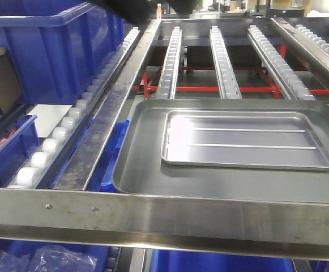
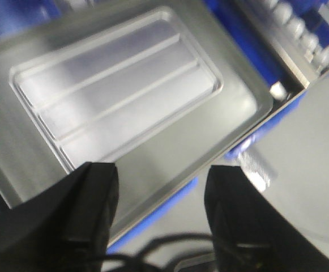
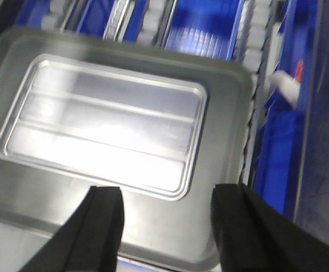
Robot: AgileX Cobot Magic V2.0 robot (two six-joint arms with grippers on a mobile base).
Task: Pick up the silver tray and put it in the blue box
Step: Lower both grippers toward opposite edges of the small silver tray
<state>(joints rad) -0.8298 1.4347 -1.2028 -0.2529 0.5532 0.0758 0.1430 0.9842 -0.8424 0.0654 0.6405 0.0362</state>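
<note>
FLOW RACK, WAREHOUSE FLOOR: One silver tray (image 1: 246, 140), shiny and twin-ribbed, lies flat inside one larger dull grey tray (image 1: 139, 170) at centre right of the front view. The pair rests on a steel rack whose several white roller tracks (image 1: 170, 62) run toward the top of the frame above a red frame (image 1: 209, 89). One blue box (image 1: 56, 51) stands at upper left, well apart from the silver tray. Smaller blue bins (image 1: 221, 263) show beneath the front rail (image 1: 164, 218). Both arms hang over the trays. The left gripper (image 2: 164, 209) and right gripper (image 3: 167, 226) each have jaws spread wide, holding nothing.
</note>
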